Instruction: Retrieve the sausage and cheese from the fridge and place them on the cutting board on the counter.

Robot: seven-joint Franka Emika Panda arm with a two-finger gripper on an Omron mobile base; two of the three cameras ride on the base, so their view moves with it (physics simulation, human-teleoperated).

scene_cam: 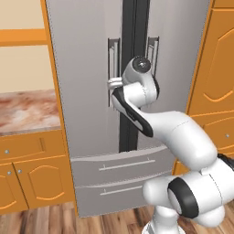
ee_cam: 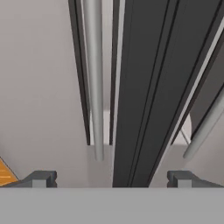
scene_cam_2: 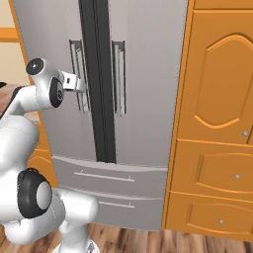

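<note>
Stage: door opening, judging by both fridge (scene_cam: 87, 68) doors shut and nothing yet out.
Gripper: gripper (ee_cam: 111, 178) sits up against the left door handle (scene_cam_2: 79, 74), aimed straight at the door face; probably lined up to take the bar.
Jaws: spread wide, nothing between them. In the hand view the fingertips (ee_cam: 40, 178) stand far apart, with the left handle bar and the black centre seam (ee_cam: 144, 87) both inside the gap.
Alignment: the bar is left of centre between the tips, the seam nearer the middle. Looks like the hand needs a sideways shift before closing, else it pinches nothing useful.
Right handle: right door handle (scene_cam_2: 118, 74) is just across the seam, untouched.
Sausage, cheese: presumably inside the shut fridge, hidden behind the doors; can't confirm position.
Cutting board: can't locate it; only a strip of counter (scene_cam: 27, 109) shows left of the fridge in the left base view.
Drawers: two lower drawers (scene_cam: 123, 164) closed, irrelevant for now.
Risk: bar is thin and smooth; an off-centre grip could slip when pulling the door.
</note>
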